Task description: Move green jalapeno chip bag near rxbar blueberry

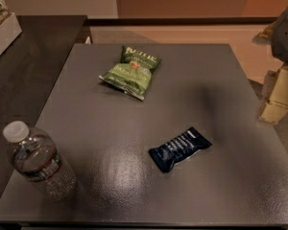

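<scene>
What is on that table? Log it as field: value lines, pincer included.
table: dark grey, square top
green jalapeno chip bag: lying flat, far side, about centre
rxbar blueberry: lying flat at an angle, nearer side, right of centre
water bottle: clear, white cap on, near-left corner
bag to bar: well apart, not touching
pincer: right edge of view, beyond the table's right side, touching neither item
task state: bag not yet moved near bar

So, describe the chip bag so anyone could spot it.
On the grey table, look at the far middle, away from the gripper at the right edge. The chip bag is the crinkly green one, unlike the navy bar and clear bottle.
</scene>
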Motion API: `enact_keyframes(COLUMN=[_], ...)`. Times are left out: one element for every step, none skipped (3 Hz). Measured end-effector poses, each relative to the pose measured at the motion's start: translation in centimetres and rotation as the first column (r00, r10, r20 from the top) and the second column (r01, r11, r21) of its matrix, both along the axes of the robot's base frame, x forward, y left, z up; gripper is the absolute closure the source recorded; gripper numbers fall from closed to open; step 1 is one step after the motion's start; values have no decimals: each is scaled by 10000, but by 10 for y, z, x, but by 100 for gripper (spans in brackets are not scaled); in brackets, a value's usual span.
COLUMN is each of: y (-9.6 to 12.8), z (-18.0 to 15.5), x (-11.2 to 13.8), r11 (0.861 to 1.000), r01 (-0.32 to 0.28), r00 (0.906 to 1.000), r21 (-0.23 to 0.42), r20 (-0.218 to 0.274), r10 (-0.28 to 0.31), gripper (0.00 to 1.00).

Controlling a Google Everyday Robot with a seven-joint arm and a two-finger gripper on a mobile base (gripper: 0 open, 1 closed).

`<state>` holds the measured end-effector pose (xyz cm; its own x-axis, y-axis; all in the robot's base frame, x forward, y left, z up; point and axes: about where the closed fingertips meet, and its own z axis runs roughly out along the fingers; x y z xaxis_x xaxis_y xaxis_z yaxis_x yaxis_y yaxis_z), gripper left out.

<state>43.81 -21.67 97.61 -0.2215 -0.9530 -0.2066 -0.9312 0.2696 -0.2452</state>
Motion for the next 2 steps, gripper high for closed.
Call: enact_keyframes(y=[0,7], z=[0,0], x=[0,13], r11=[10000,9981], r01=[0,434], r00=[10000,9989], r21=[0,428], r20=[2,138], r10=[0,-441], gripper=[0,0])
